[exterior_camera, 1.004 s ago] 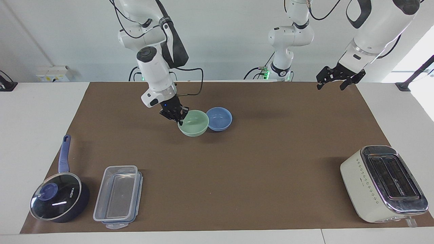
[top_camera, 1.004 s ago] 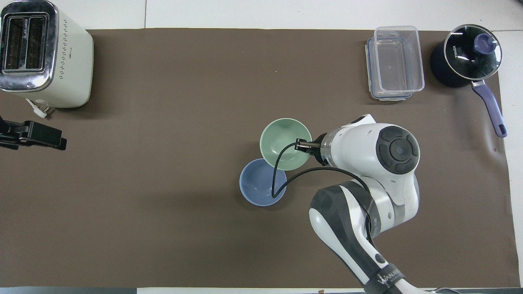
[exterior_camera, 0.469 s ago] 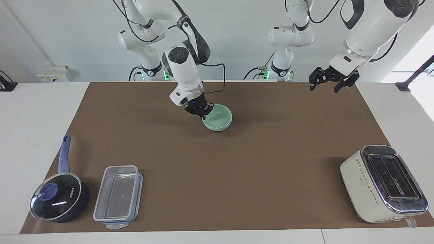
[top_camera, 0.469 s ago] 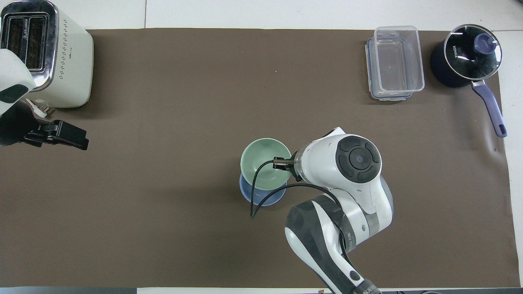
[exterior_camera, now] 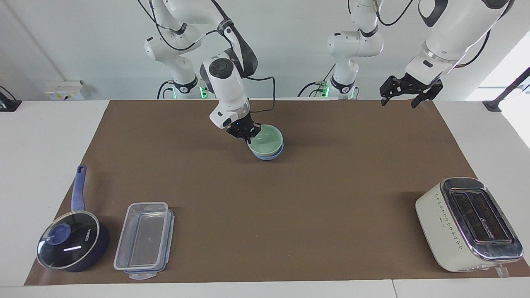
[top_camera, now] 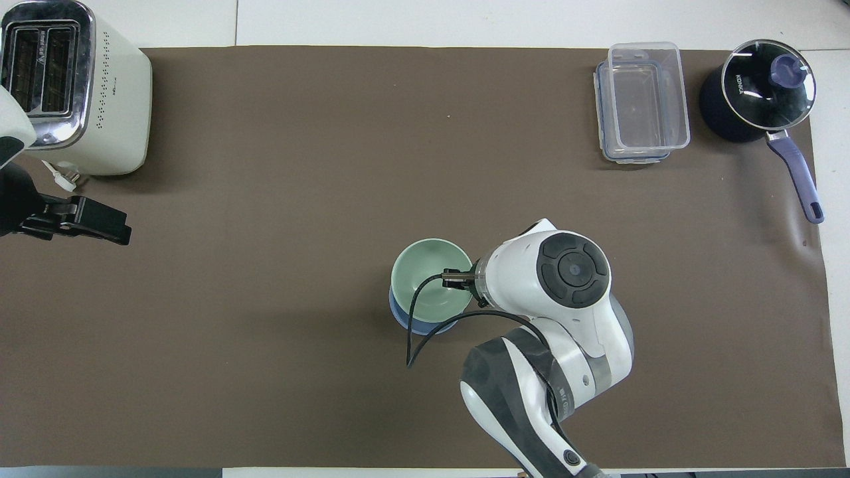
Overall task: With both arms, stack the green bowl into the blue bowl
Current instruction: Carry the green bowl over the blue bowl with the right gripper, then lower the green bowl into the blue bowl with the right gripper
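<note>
Green bowl [exterior_camera: 266, 141] pinched in right gripper [exterior_camera: 249, 138] fingers over blue bowl [exterior_camera: 271, 156]; left gripper [exterior_camera: 405, 93] wide.

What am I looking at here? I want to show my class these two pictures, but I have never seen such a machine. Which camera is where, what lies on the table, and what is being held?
These are two white robot arms at a table covered by a brown mat. One camera faces them from across the table; the other looks down from above their end. The right gripper is shut on the rim of the green bowl, which is held just above the blue bowl. The left gripper hangs open, empty, over the mat's edge, waiting. Also on the mat: a toaster, a clear plastic container and a lidded saucepan.
</note>
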`<state>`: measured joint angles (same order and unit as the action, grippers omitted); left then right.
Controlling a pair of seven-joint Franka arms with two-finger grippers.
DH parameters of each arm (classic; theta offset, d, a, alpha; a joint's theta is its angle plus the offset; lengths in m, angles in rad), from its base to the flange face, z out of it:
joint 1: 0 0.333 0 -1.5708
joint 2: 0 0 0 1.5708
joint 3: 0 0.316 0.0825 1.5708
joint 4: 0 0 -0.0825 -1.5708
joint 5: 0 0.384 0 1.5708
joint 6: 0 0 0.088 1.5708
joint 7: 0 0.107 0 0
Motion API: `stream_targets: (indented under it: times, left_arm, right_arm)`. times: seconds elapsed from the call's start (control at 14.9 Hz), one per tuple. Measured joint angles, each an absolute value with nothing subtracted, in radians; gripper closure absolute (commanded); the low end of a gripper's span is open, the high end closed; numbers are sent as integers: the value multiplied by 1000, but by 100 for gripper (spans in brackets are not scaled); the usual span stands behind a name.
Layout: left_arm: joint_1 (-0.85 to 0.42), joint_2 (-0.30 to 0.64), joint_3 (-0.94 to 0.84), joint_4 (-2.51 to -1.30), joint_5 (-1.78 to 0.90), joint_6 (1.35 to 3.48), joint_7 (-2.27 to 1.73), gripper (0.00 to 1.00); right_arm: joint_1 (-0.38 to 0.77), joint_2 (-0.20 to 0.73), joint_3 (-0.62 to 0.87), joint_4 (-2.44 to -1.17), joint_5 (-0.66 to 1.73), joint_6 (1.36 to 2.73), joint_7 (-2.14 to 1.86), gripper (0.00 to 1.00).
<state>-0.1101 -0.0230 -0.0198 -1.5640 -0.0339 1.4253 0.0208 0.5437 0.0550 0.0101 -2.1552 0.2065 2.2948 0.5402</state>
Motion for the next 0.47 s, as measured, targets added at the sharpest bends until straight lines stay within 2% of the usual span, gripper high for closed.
stream_targets:
  times: [0.47]
  left_arm:
    - [-110,-24,-17,-1564,-33,1425,21,0]
  right_arm:
    - [546,51,10,-2182,206,2318,499,100]
